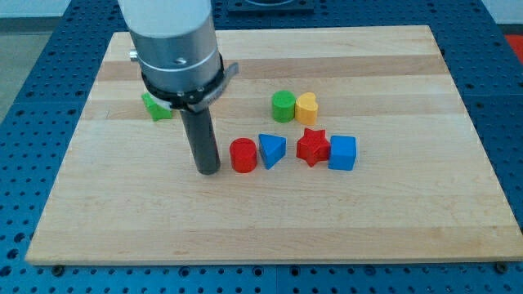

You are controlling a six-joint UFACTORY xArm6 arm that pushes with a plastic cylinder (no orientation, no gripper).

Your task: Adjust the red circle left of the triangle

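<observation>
The red circle (pixel 243 155) stands on the wooden board (pixel 270 220) near its middle. The blue triangle (pixel 272 149) is right beside it on the view's right, touching or nearly touching. My tip (pixel 208 171) rests on the board just to the view's left of the red circle, with a small gap between them. The rod rises from the tip to the arm's grey and black body at the view's top left.
A red star (pixel 312 147) and a blue cube (pixel 343 153) sit to the view's right of the triangle. A green cylinder (pixel 283 106) and a yellow heart (pixel 307 107) stand above them. A green block (pixel 156 107) is partly hidden behind the arm.
</observation>
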